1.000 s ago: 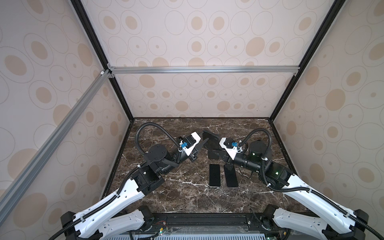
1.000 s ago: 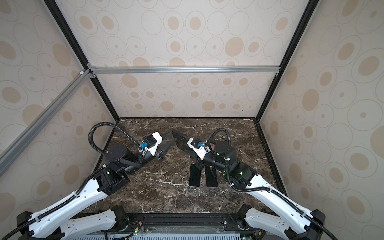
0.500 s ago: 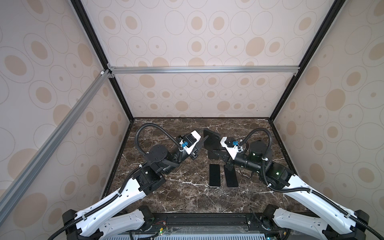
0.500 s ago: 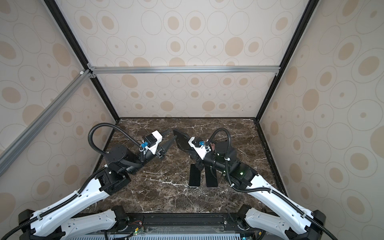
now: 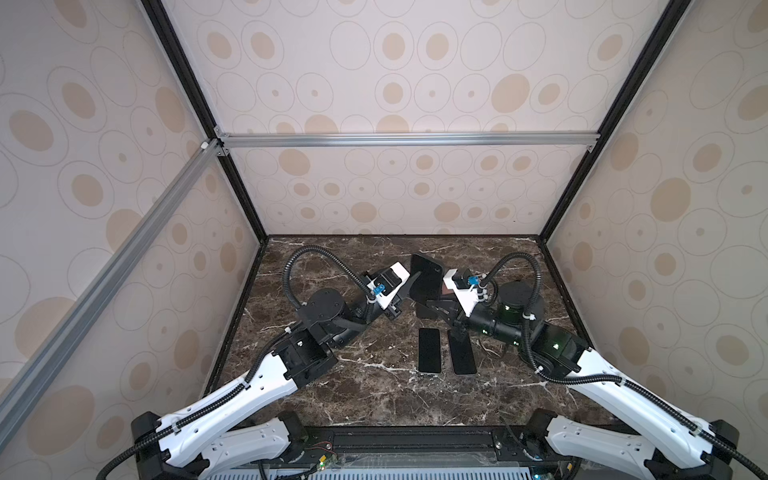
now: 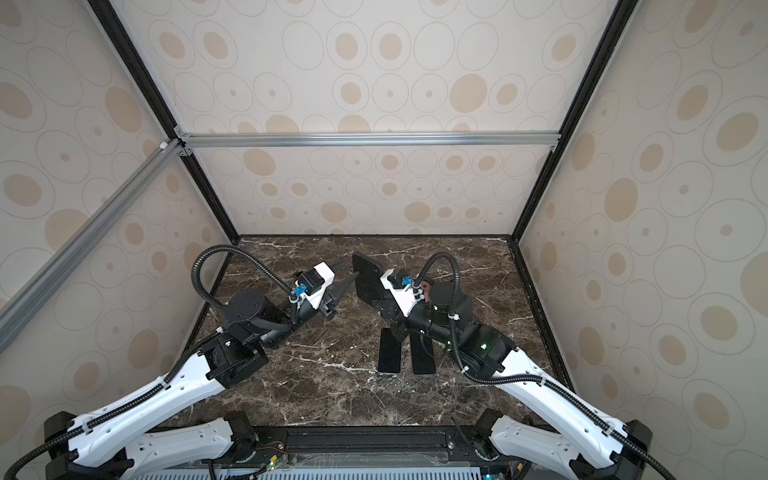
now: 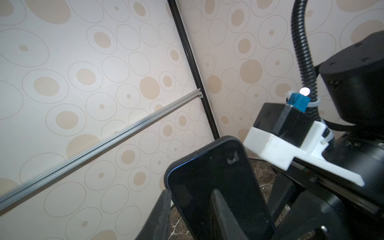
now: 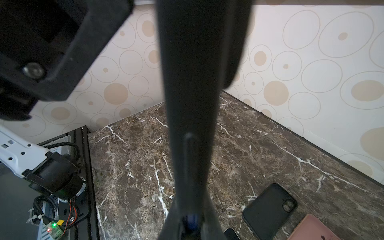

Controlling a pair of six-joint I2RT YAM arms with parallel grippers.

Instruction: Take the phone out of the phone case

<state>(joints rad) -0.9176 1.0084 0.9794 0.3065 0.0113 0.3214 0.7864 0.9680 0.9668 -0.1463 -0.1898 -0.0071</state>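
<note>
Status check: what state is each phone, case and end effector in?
Cased phone: upright, off the table, case on.
Right end effector: shut on the cased phone.
Left end effector: astride the cased phone's edge; grip unclear.
Bare phones: flat on table, screens dark.
Black case: empty, flat.
Pink case: flat, partly cut off.

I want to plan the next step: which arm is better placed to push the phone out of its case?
Probably left: the right claw is shut on the cased phone, holding it upright; the left claw is open at its edge, free to push.
</note>
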